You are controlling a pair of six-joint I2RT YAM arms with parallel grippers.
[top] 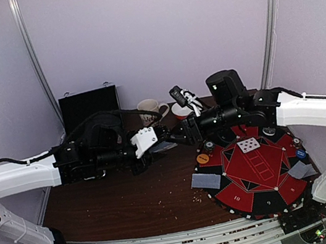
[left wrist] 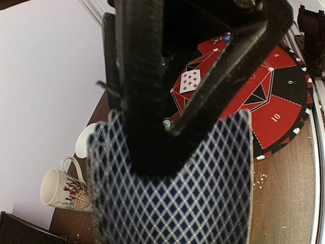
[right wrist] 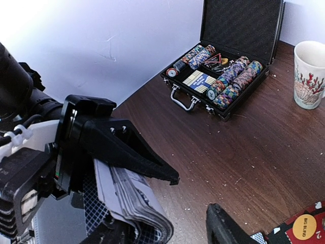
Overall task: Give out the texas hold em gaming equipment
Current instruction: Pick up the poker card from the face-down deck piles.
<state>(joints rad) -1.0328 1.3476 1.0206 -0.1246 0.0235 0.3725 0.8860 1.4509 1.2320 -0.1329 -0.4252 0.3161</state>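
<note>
My left gripper [top: 162, 145] is shut on a deck of cards [top: 168, 147] and holds it above the table's middle. The deck's blue-and-white diamond back fills the lower middle of the left wrist view [left wrist: 172, 198]. My right gripper [top: 181, 135] is open right at the deck, and one of its black fingers [left wrist: 152, 101] lies across the deck's back. In the right wrist view the deck's edge [right wrist: 134, 198] lies between my right gripper's spread fingers [right wrist: 223, 229]. On the round red-and-black mat [top: 260, 196] lie a face-up card [top: 249, 144], two grey-backed cards [top: 206, 180] [top: 300, 169], an orange disc [top: 203, 158] and a blue disc [top: 301, 153].
An open black case [right wrist: 177, 84] with rows of chips stands at the back left, its lid [top: 89, 106] upright. A patterned mug [top: 150, 109] and an orange-and-white bowl [top: 181, 111] stand behind the grippers. Crumbs dot the brown table [top: 119, 198].
</note>
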